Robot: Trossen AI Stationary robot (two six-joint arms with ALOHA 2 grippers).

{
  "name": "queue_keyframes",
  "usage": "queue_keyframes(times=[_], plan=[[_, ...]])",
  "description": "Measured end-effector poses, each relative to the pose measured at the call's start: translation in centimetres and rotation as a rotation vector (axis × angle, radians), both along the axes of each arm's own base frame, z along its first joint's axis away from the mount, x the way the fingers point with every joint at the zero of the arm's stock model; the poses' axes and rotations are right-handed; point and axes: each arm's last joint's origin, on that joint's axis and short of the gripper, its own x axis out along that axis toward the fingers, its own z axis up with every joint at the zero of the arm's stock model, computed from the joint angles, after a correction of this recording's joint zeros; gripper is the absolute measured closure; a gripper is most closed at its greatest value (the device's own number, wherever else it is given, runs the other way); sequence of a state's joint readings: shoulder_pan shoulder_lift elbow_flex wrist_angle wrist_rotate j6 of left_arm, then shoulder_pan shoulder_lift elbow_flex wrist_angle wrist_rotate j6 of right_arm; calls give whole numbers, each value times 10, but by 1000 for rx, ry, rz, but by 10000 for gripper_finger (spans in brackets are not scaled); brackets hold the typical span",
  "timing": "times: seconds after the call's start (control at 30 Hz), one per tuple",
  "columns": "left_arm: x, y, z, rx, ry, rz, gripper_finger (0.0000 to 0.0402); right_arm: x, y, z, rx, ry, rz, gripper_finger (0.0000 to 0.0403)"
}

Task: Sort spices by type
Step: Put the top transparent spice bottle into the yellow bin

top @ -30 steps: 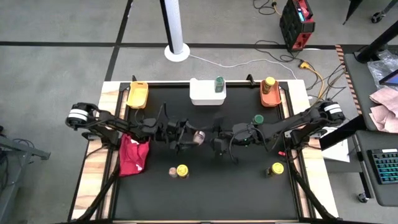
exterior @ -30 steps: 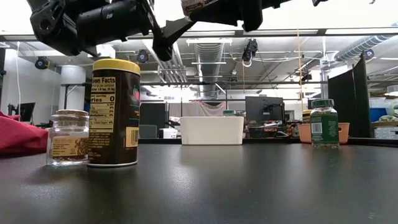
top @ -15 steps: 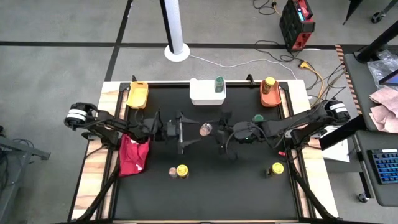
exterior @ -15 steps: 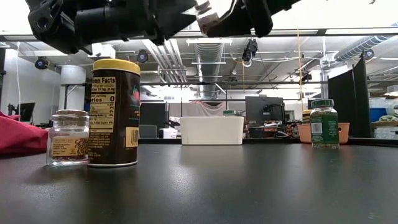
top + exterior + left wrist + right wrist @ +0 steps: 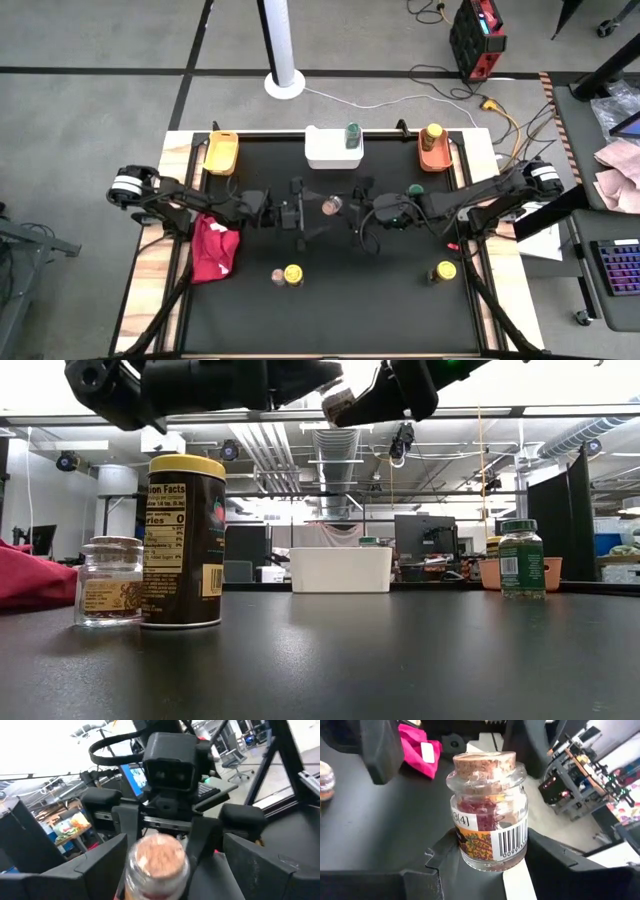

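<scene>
A small glass spice jar (image 5: 487, 827) with a cork stopper and red threads inside is in the air over the table's middle (image 5: 332, 207). My right gripper (image 5: 492, 857) is shut on it, reaching in from the table's right (image 5: 350, 211). My left gripper (image 5: 165, 870) faces it from the left (image 5: 306, 214). It is open, with one finger on each side of the cork (image 5: 159, 857) and not touching it. Other spice jars stand on the table: a green-lidded one (image 5: 415, 191), a yellow-lidded one (image 5: 445, 271), and a yellow-lidded one (image 5: 293, 273) next to a small glass one (image 5: 278, 275). My right gripper pinches the jar's lower body (image 5: 470, 851), near its base, between its two fingers (image 5: 437, 862). The fingers come roughly level from the table's right. The jar is lifted clear and tilted, with its cork end (image 5: 481, 766) toward the left gripper.
Along the far edge are a yellow tray (image 5: 221, 152), a white tray (image 5: 325, 150) with a green-lidded jar (image 5: 352, 134), and an orange tray (image 5: 432, 157) with a yellow-lidded jar (image 5: 433, 131). A red cloth (image 5: 215, 245) lies at the left. The near middle of the black mat is bare.
My right gripper has carried the jar a little toward the table's far edge and right. The jar has drawn away from the left gripper, whose open fingers now sit only around the cork end.
</scene>
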State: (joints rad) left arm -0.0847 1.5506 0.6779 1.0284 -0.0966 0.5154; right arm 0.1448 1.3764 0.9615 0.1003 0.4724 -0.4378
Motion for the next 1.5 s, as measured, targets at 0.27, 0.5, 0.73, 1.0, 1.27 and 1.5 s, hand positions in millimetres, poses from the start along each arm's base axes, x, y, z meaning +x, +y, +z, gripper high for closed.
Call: queue_keyframes(times=[0.27,0.5,0.73,1.0,1.27,1.5], plan=[[2,0,2,2,6,9,114,0,-1,-1,6,2,-8,220],[3,3,2,-3,15,54,127,0,-2,-1,9,4,-12,222],[3,6,1,3,20,73,119,0,-2,-1,16,-4,-11,222],[3,9,2,9,18,141,105,0,-1,-1,15,-4,-10,222],[3,7,2,12,16,97,110,0,-1,-1,14,-1,-8,221],[3,7,1,-17,22,92,153,0,-1,-1,14,-1,-8,221]])
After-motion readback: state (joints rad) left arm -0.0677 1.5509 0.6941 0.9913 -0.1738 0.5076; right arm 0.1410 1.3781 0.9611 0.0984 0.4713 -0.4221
